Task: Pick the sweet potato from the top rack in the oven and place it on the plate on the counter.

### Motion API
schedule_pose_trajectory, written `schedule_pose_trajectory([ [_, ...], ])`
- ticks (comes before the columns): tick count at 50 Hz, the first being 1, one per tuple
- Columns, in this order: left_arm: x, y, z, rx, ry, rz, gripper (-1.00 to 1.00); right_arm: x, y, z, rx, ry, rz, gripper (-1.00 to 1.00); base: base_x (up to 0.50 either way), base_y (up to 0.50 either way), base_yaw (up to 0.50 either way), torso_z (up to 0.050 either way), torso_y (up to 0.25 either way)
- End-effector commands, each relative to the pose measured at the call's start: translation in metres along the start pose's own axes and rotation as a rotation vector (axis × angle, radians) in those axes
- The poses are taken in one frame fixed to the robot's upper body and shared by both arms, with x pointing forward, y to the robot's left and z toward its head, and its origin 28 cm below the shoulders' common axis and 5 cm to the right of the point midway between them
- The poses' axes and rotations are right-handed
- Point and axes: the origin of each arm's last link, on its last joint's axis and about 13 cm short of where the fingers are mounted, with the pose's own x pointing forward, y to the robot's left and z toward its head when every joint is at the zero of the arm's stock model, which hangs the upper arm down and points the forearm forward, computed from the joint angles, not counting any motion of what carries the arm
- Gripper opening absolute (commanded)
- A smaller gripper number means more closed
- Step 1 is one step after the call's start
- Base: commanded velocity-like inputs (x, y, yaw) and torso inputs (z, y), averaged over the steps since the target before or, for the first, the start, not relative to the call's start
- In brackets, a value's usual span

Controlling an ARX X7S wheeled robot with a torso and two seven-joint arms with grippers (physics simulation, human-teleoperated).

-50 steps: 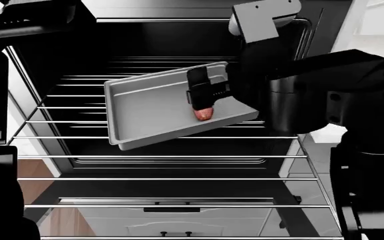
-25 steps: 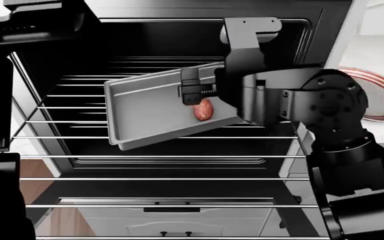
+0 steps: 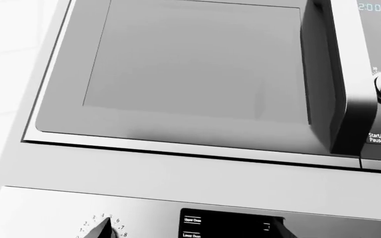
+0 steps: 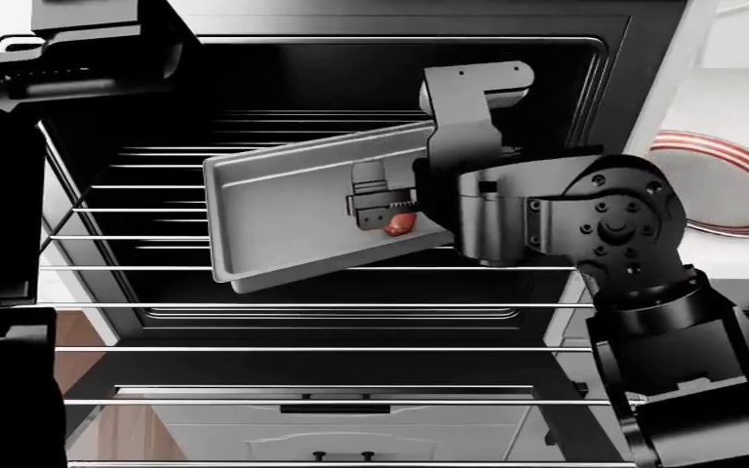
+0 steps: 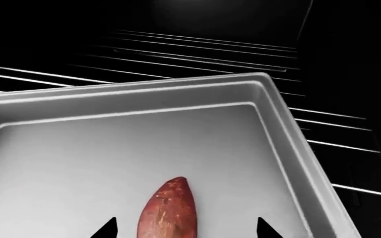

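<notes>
The sweet potato (image 5: 168, 210), reddish-pink, lies on a grey baking tray (image 5: 78, 163) on the oven's top wire rack (image 4: 140, 237). In the head view only a bit of the sweet potato (image 4: 402, 224) shows under my right gripper (image 4: 382, 207). In the right wrist view my right gripper (image 5: 184, 229) is open, one fingertip on each side of the potato, not touching it. The striped plate (image 4: 729, 185) sits on the white counter (image 4: 739, 255) to the right of the oven (image 4: 284, 78). My left gripper (image 3: 192, 230) is open and empty, held high in front of the oven's control panel.
The baking tray (image 4: 284, 219) sits skewed on the rack. The same wire rack juts forward below it. The oven door (image 4: 335, 424) hangs open underneath. A microwave (image 3: 197, 74) is above the control panel (image 3: 230, 225). My right arm's elbow (image 4: 609, 224) stands between oven and plate.
My right gripper has dropped lower onto the tray, now straddling the sweet potato and hiding most of it in the head view. The right elbow swung inward, uncovering the plate.
</notes>
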Motion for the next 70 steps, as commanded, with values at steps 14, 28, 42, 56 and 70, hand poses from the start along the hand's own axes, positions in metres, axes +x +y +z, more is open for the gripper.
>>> schedule_pose_trajectory([
  [14,-0.001,-0.002,-0.002,-0.002,0.007,-0.005,1.0,0.004,0.006,-0.011,0.001,0.021,0.024,1.0,0.0,0.0,0.0,0.0,0.0],
  [28,-0.001,-0.002,-0.001,-0.001,0.006,-0.003,1.0,0.005,0.011,-0.007,-0.054,0.157,-0.037,1.0,0.0,0.0,0.0,0.0,0.0],
  [42,-0.001,-0.002,-0.001,-0.003,0.004,-0.009,1.0,0.003,0.013,-0.002,-0.037,0.059,0.012,1.0,0.0,0.0,0.0,0.0,0.0],
  [56,-0.003,-0.002,-0.002,-0.005,0.006,-0.004,1.0,0.008,0.016,-0.003,-0.03,0.079,0.023,1.0,0.0,0.0,0.0,0.0,0.0],
  [70,-0.003,-0.002,-0.003,-0.006,0.011,-0.005,1.0,0.031,0.011,-0.008,-0.022,0.095,-0.011,1.0,0.0,0.0,0.0,0.0,0.0],
])
